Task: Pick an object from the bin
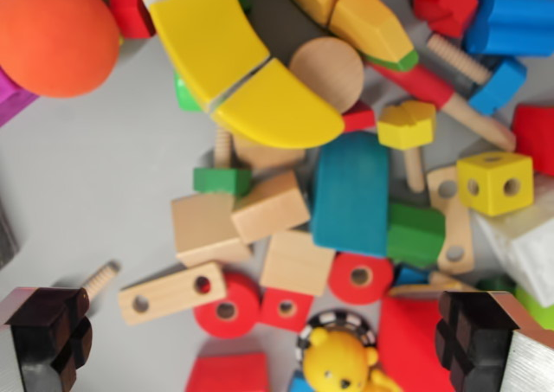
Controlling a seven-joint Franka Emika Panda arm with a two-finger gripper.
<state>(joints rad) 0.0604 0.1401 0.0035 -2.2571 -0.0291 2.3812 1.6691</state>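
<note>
Gripper (260, 344) wide open, nothing between the jaws. Dark ribbed finger pads (52, 336) sit at the near corners of the wrist view, one at the wrist view's left, one at the right. Neither pad clearly touches a toy; the right one overlaps the edge of a red block (407, 336), contact can't be confirmed.

Bin floor (86, 193) is smooth grey, bare on the left, cluttered centre to right.

Between the pads, near edge: yellow bear figure (342, 362) on a black-and-white checkered disc, glossy plastic. Just beyond it, a red wooden wheel (227, 307) with a centre hole, a small red square block (286, 307) and a second red wheel (359, 278). A plain wood bar with two holes (171, 293) lies tilted beside the left wheel.

Centre: three bare wooden cubes (260, 223) clustered, touching. Right of them a blue rounded block (351, 193), upright in view, with a green block (417, 234) against its near-right side.

Far: large yellow curved arch (234, 59), painted wood, split into segments; a plain wood disc (327, 72) beside it. Matte orange ball (54, 33) far left. Green nut on a wooden screw (222, 177) below the arch.

Right: yellow cube with holes (495, 183), yellow hex nut (407, 125), red-handled wooden peg (446, 93), blue pieces (511, 20) far right.

Candidate objects all lie ahead of and between the open fingers; the bear is closest.
</note>
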